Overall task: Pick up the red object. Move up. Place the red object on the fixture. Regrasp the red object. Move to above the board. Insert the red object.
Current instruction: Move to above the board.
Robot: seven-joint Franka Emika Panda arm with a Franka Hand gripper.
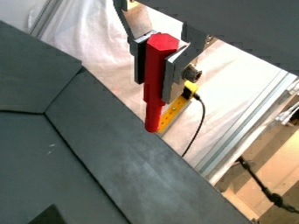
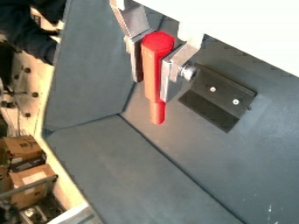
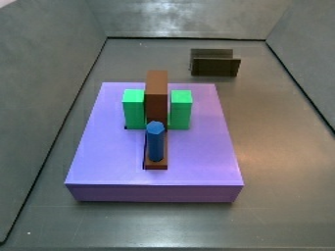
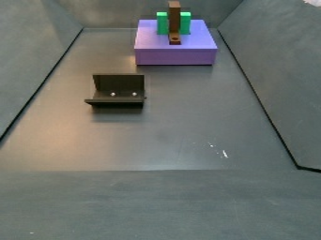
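Observation:
The gripper (image 1: pixel 156 66) is shut on the red object (image 1: pixel 156 96), a bright-red stick held upright between the silver fingers (image 1: pixel 177 70), with its lower end hanging free above the dark floor. In both wrist views the stick juts well below the pads. The gripper (image 2: pixel 155 63) and red object (image 2: pixel 156 87) hover high above the floor, well away from the fixture (image 2: pixel 218 98). Both side views show the fixture (image 3: pixel 215 63) (image 4: pixel 118 92) standing bare on the floor, and the board (image 3: pixel 105 147) (image 4: pixel 192 53). Neither side view shows the gripper or the red stick.
On the board stand two green blocks (image 3: pixel 133 110) (image 3: pixel 181 108), a long brown bar (image 3: pixel 157 93) between them and a blue peg (image 3: pixel 155 140). Grey sloping walls (image 4: pixel 32 89) enclose the floor. Cables and a yellow part (image 1: pixel 173 107) lie beyond the wall.

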